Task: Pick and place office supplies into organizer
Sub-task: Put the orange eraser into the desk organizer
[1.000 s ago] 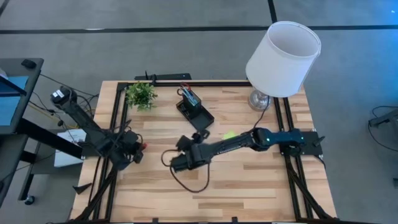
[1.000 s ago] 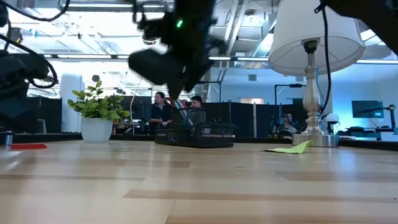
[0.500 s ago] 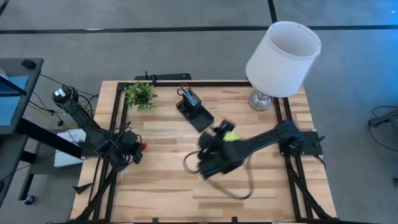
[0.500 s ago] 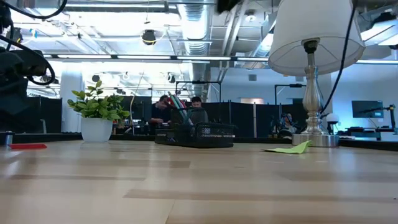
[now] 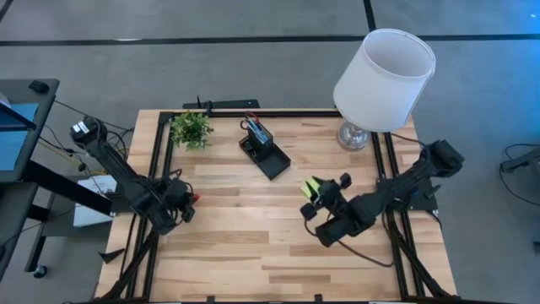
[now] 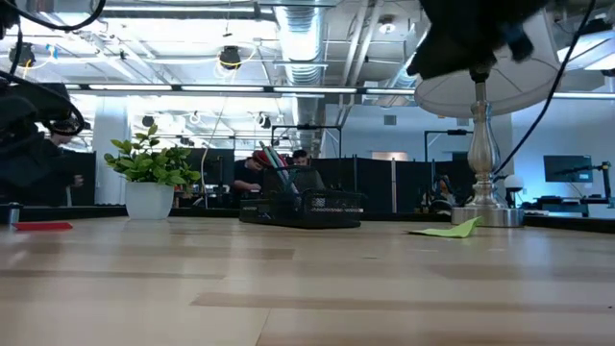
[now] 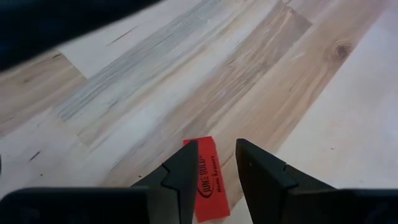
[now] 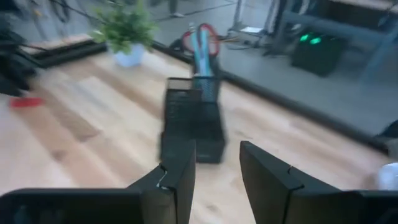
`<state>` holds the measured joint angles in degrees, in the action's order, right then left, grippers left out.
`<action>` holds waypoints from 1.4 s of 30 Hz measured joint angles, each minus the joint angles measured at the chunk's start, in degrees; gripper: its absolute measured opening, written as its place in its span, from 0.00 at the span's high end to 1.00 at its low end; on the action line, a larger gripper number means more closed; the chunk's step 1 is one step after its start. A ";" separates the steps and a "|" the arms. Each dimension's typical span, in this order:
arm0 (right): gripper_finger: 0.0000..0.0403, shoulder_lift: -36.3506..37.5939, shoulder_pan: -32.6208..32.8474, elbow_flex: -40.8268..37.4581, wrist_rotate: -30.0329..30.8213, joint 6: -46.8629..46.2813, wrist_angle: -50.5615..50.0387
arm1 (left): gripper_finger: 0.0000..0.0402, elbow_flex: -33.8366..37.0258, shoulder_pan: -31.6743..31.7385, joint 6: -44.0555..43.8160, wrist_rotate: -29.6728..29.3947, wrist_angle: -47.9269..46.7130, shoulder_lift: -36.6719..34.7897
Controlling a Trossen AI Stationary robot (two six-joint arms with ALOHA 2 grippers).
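Overhead and wrist views of the two-arm rig at a wooden tabletop [image 5: 253,245].

Left tool [image 7: 215,163]: positioned low near the tabletop's left edge, its fingers [image 7: 184,169] spread a little, with a gap between them. A small red strip [image 7: 208,177] with printed lettering lay flat on the wood directly beneath that gap. The fingers stood to either side of the strip; whether they touched it could not be told. In the overhead view the same strip appeared only as a red speck [image 5: 195,198] at the tip of the left tool [image 5: 187,203].

Right tool [image 5: 314,196]: raised above the right-centre of the tabletop and pointed toward the organizer [image 5: 264,149]. Its fingers [image 8: 180,168] were parted with nothing between them. Directly under it lay the lime-green sticky-note pad [image 5: 311,186], partly covered by the tool from above. In the table-level view the pad [image 6: 446,230] rested flat on the wood, just in front of the lamp [image 6: 485,115] base.

Organizer: a black mesh box at the rear centre of the tabletop, well apart from both tools. Its taller cup section held red-handled scissors [image 8: 198,41] and a teal pen [image 8: 203,55], both standing upright. The lower tray section faced the right tool; its contents could not be made out.

A potted plant [image 5: 191,128] stood at the rear left corner.
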<state>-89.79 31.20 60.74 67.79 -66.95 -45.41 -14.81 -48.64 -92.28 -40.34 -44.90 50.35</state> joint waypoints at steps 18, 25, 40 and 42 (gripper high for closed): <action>0.70 1.92 2.98 -6.00 -2.10 12.37 19.21 | 0.74 0.00 0.15 2.59 3.73 3.85 5.14; 0.70 1.79 2.51 -6.02 -2.14 15.01 20.83 | 0.64 -0.06 0.15 8.60 6.56 3.87 5.12; 0.70 1.75 1.66 -6.02 -2.61 15.02 20.68 | 0.51 0.02 3.54 9.42 5.48 0.99 5.16; 0.70 1.74 1.66 -6.02 -3.22 15.03 20.68 | 0.51 0.02 3.54 9.56 5.55 1.08 5.16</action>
<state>-88.05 32.86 54.72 64.57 -51.92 -24.73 -14.79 -45.10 -82.72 -34.79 -43.82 55.51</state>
